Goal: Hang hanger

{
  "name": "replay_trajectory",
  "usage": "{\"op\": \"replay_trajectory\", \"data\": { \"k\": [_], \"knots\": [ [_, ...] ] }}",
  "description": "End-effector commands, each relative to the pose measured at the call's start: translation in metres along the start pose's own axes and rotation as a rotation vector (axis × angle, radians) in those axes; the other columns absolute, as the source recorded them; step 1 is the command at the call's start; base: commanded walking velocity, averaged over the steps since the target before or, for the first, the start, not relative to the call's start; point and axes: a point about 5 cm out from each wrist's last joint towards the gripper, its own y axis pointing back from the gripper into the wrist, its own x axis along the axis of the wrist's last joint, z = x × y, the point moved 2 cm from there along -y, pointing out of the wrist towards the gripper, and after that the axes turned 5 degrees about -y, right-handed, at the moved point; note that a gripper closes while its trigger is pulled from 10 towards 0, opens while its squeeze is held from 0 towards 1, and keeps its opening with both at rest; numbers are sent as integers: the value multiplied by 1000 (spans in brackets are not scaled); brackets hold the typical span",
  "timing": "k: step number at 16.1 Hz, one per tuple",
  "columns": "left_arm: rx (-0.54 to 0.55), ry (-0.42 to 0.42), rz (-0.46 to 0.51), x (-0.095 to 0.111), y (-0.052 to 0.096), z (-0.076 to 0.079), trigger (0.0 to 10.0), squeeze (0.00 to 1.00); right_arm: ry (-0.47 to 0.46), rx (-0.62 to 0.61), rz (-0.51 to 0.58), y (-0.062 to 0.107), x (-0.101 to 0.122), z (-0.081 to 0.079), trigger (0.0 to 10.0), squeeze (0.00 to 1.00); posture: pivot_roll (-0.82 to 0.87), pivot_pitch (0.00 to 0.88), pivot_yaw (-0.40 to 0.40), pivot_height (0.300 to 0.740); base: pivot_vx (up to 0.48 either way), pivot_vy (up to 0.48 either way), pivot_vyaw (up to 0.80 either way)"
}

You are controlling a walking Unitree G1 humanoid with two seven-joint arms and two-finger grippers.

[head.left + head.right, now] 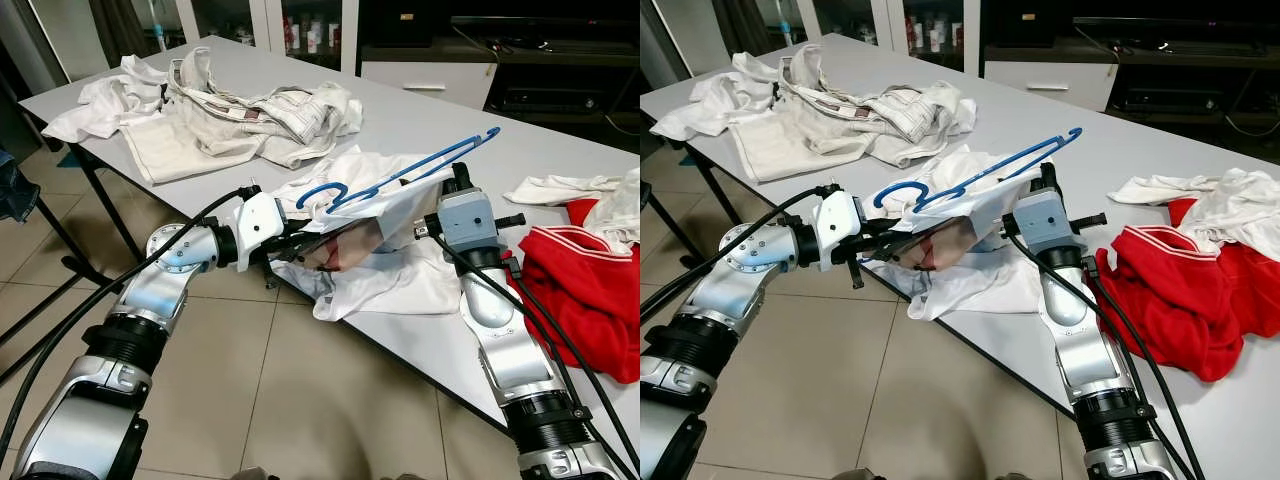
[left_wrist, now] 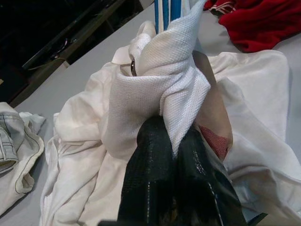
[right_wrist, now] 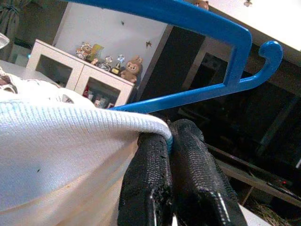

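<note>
Your left gripper (image 2: 176,146): pinches white shirt (image 1: 375,275) | your right gripper (image 3: 170,136): pinches same shirt's edge | blue hanger (image 1: 410,168): frame centre of left eye view, tilted, partly inside shirt, above grey table (image 1: 420,110) edge

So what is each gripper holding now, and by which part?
Both hold the white shirt with the blue hanger in it: left gripper pinches a bunched fold, right gripper pinches its edge.
</note>
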Motion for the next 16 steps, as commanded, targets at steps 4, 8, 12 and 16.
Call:
{"op": "replay_trajectory", "data": {
  "k": [4, 8, 12, 16],
  "knots": [
    [0, 3, -52, -8, 7, -1, 0, 0, -6, -95, 13, -4, 4, 22, 1490, 0, 14, 0, 69, 723, 0, 0, 0],
    [0, 3, -52, -8, 7, -1, 0, 0, -6, -95, 13, -4, 4, 22, 1490, 0, 14, 0, 69, 723, 0, 0, 0],
    [537, 143, 39, 39, 16, -87, 10000, 0, -302, 453, -42, 26, 14, -69, 10000, 0, 11, 0, 57, 723, 0, 0, 0],
    [530, 188, 10, 35, 10, -78, 10000, 0, -294, 508, -53, 30, 14, -66, 10000, 0, 6, 0, 48, 723, 0, 0, 0]
  ]
}}
